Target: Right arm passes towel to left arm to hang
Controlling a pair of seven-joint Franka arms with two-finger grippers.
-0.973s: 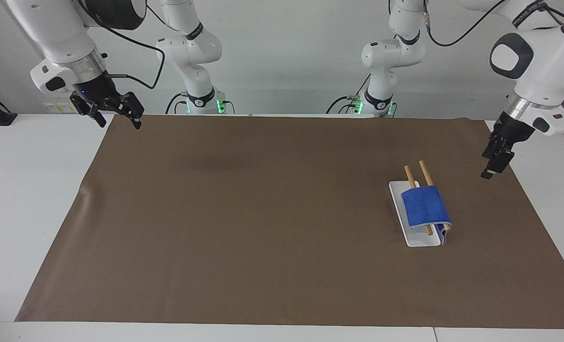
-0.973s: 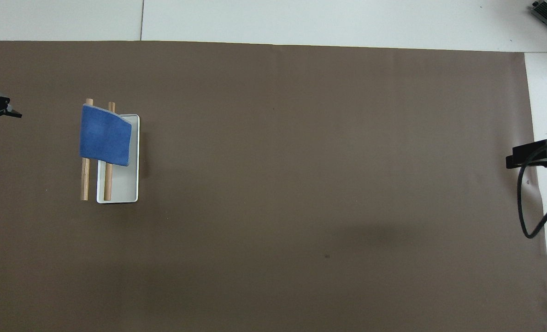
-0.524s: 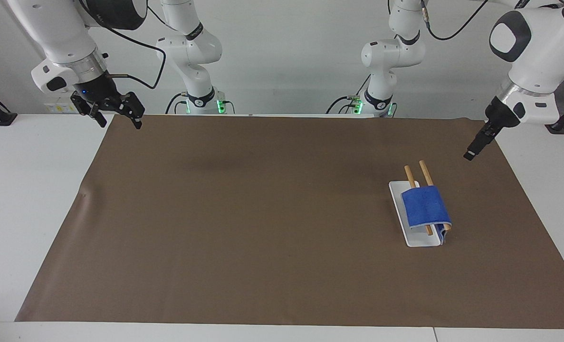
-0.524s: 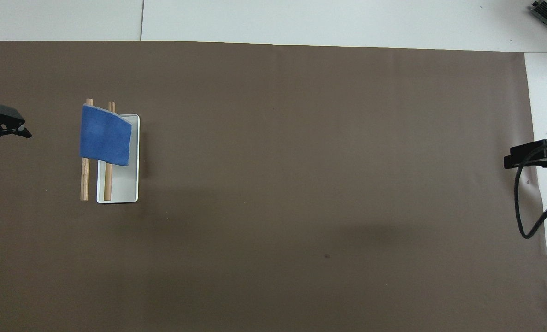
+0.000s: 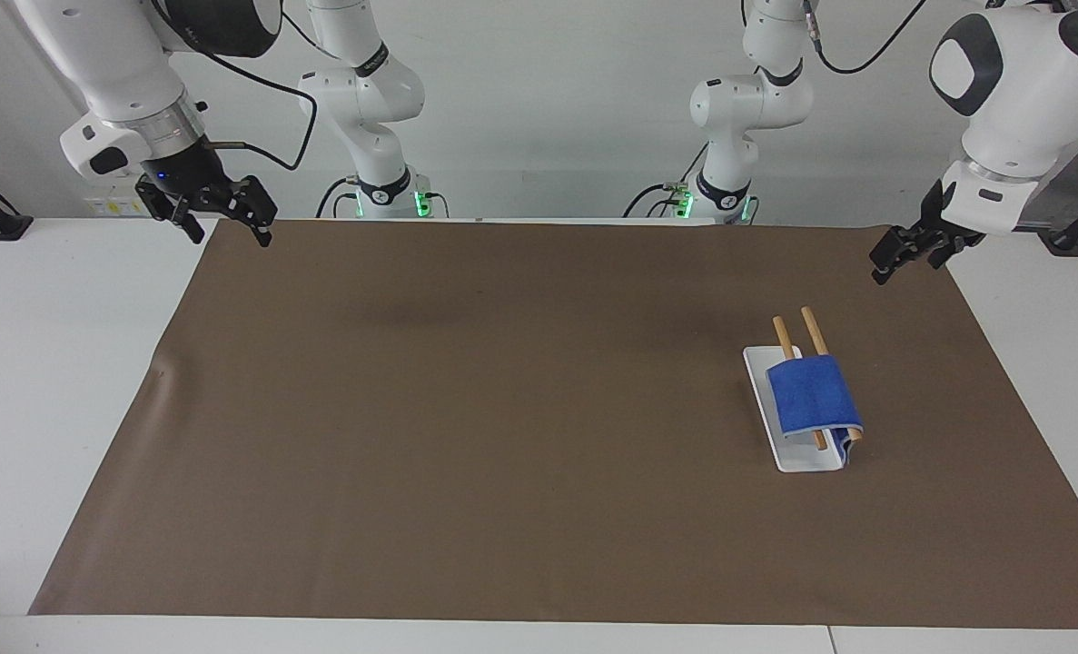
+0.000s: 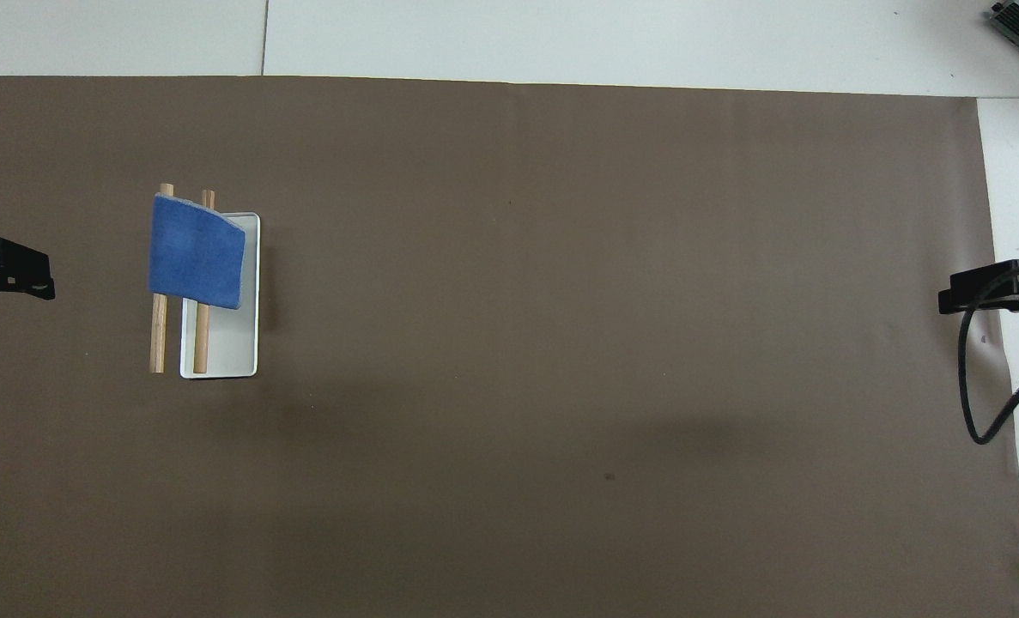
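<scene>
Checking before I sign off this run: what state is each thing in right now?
towel: draped over both rack rods, released.
rack: upright on the brown mat, toward the left arm's end.
left gripper: open, empty, raised over the mat's edge.
right gripper: open, empty, raised over the mat's side edge, waiting.

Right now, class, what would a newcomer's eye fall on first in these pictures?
The bright-blue towel draped over two wooden rods on a white stand, toward the left arm's end of the brown mat. The left gripper and right gripper hang open and empty over the mat's opposite side edges.
</scene>
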